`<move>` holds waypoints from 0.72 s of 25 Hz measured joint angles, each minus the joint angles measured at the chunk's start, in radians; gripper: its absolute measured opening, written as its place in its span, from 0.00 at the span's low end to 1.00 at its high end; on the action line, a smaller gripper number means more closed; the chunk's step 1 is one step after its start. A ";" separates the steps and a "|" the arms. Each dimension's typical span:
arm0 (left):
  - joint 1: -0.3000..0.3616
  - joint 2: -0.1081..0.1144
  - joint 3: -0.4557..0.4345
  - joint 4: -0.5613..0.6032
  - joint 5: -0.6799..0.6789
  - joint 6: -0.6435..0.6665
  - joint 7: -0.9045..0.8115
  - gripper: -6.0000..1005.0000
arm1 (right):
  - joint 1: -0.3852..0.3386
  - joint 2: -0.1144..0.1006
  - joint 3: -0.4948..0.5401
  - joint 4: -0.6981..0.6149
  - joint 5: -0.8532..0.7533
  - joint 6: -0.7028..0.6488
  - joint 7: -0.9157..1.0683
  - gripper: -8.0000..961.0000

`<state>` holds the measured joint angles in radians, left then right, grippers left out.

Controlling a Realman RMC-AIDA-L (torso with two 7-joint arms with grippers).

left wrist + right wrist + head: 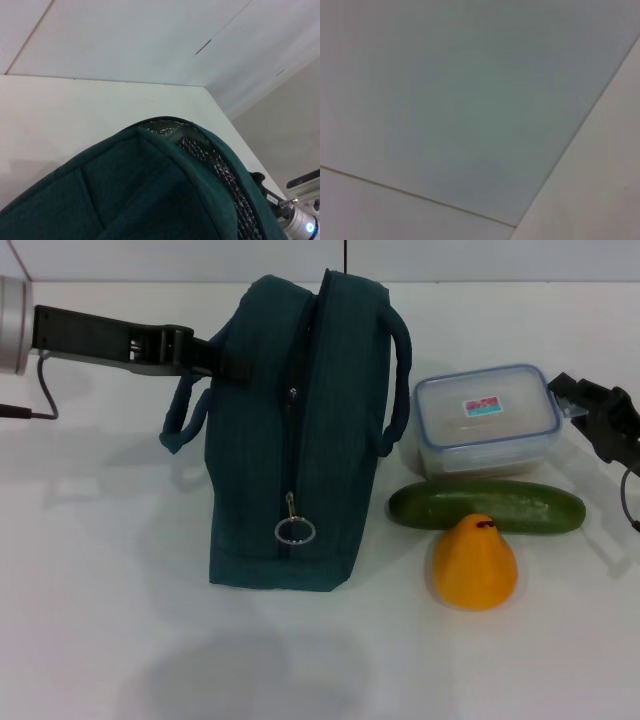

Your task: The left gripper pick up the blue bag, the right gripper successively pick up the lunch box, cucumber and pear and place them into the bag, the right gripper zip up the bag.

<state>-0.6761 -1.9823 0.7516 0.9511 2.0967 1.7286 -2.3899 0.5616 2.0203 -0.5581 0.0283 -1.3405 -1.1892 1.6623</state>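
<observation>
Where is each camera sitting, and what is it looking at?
Head view: sits on the robot's head, looking forward and down at the table, blue bag, lunch box, cucumber and pear; left pincer at the bag, right pincer by the lunch box.
Left wrist view: sits on the left wrist, looking over the bag's top; its own pincer is unseen.
Right wrist view: sits on the right wrist, facing bare wall; no body shows.
Shared: head and left wrist views both show the bag.
</observation>
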 joint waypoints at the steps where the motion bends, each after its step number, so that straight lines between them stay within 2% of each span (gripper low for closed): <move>1: 0.001 0.000 0.000 0.000 0.000 0.000 0.004 0.07 | -0.001 0.000 0.000 -0.001 0.000 -0.009 0.001 0.22; 8: 0.004 -0.001 0.000 0.000 0.000 -0.001 0.011 0.07 | -0.011 0.000 0.003 -0.016 0.005 -0.052 0.034 0.19; 13: 0.006 -0.001 0.000 0.000 0.000 -0.002 0.011 0.07 | -0.017 0.000 0.008 -0.021 0.007 -0.055 0.041 0.11; 18: 0.007 -0.003 0.000 0.000 0.000 -0.001 0.009 0.07 | -0.018 0.002 0.012 -0.021 0.009 -0.052 0.085 0.11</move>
<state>-0.6693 -1.9856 0.7517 0.9511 2.0967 1.7272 -2.3804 0.5432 2.0222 -0.5463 0.0074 -1.3319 -1.2409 1.7478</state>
